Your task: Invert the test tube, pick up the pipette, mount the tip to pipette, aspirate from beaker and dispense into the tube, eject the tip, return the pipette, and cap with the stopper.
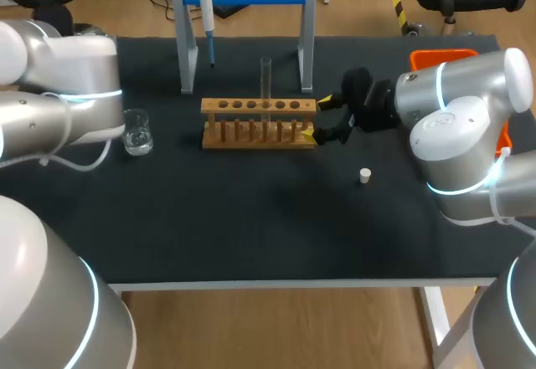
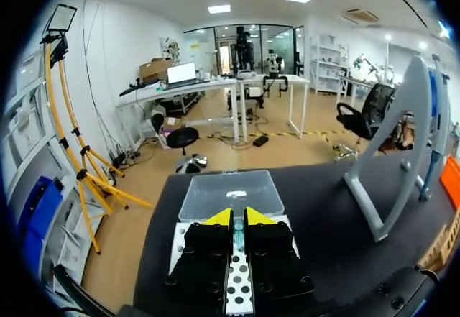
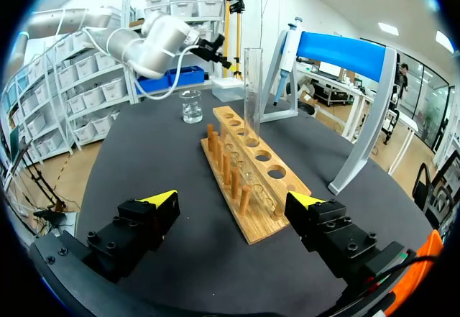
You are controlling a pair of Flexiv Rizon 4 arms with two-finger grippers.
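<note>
I'm holding my right gripper (image 3: 231, 200) spread beside the rack (image 3: 253, 187), left gripper (image 2: 238, 216) closed. The glass test tube (image 3: 251, 94) is looking slick and fragile; gentle mid-wall pinch.

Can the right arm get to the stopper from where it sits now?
Probably yes. The stopper lies alone on the bare table, close to the right gripper, which is open and empty at the end of the rack. Nothing stands between them.
</note>
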